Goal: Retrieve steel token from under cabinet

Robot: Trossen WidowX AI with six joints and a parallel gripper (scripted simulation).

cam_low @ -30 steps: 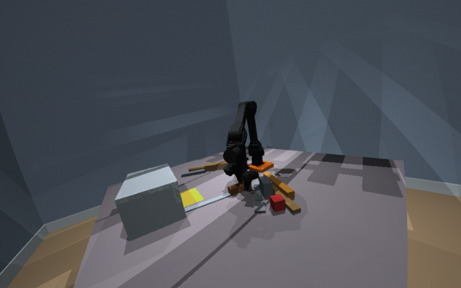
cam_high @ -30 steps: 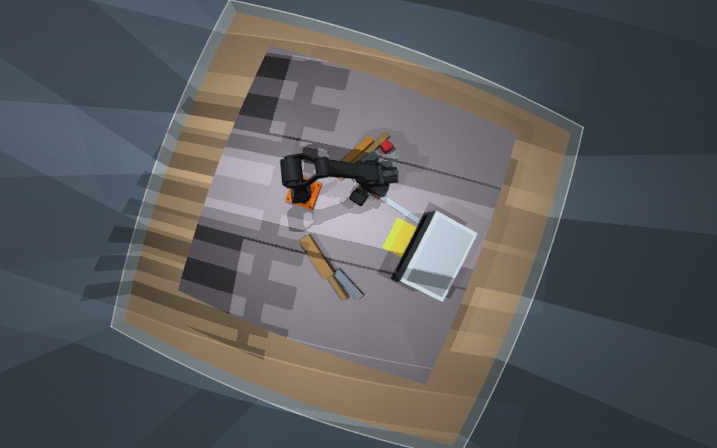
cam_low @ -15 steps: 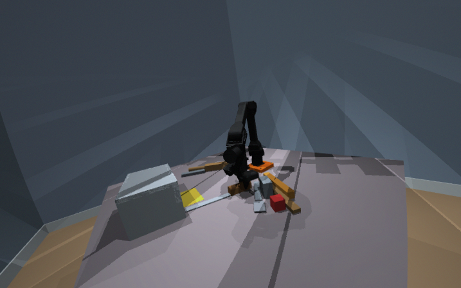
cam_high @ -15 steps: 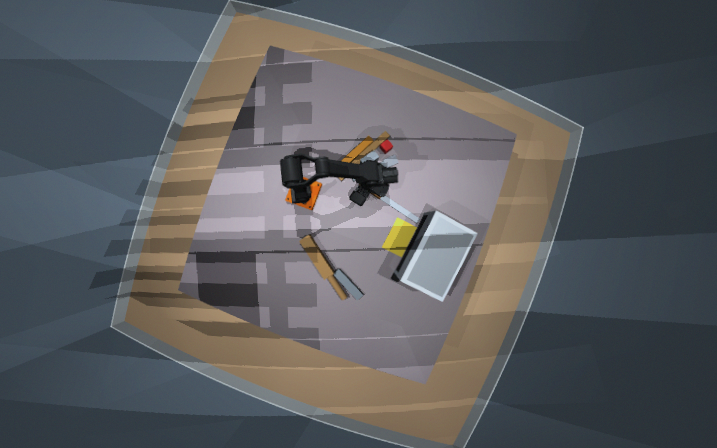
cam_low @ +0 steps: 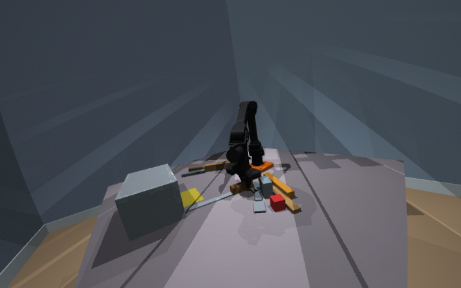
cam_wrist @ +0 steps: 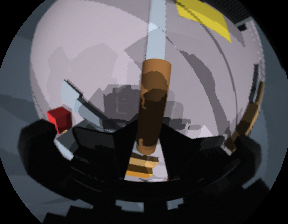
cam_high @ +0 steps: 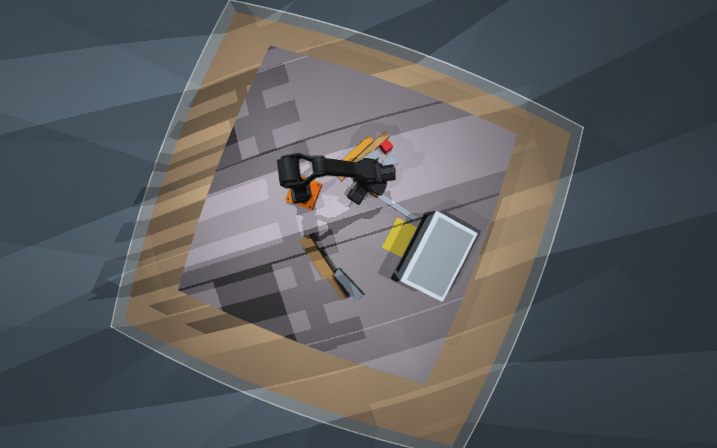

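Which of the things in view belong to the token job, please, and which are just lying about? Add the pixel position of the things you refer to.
Part of the job:
- cabinet (cam_high: 440, 257) (cam_low: 149, 207)
- yellow marked area (cam_high: 398, 236) (cam_low: 191, 197) (cam_wrist: 205, 17)
- wooden-handled metal strip (cam_high: 397, 205) (cam_low: 212, 200) (cam_wrist: 155, 95), gripped in the tool (cam_wrist: 148, 123)

Apparently just lying about:
- red cube (cam_high: 386, 145) (cam_low: 277, 202) (cam_wrist: 60, 120)
- orange bar (cam_high: 357, 150) (cam_low: 280, 185)

Black blocky arm (cam_high: 338, 167) (cam_low: 238, 133); orange base plate (cam_high: 310, 204) (cam_low: 268, 165), dark holes.

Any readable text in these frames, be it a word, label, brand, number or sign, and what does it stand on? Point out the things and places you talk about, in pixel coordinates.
None: no text can be read on the cabinet (cam_high: 440, 256) (cam_low: 149, 206), the yellow area (cam_high: 398, 236) (cam_low: 191, 197) (cam_wrist: 205, 16), the red cube (cam_high: 386, 145) (cam_low: 277, 202) (cam_wrist: 60, 120) or the arm (cam_high: 338, 168) (cam_low: 239, 132).
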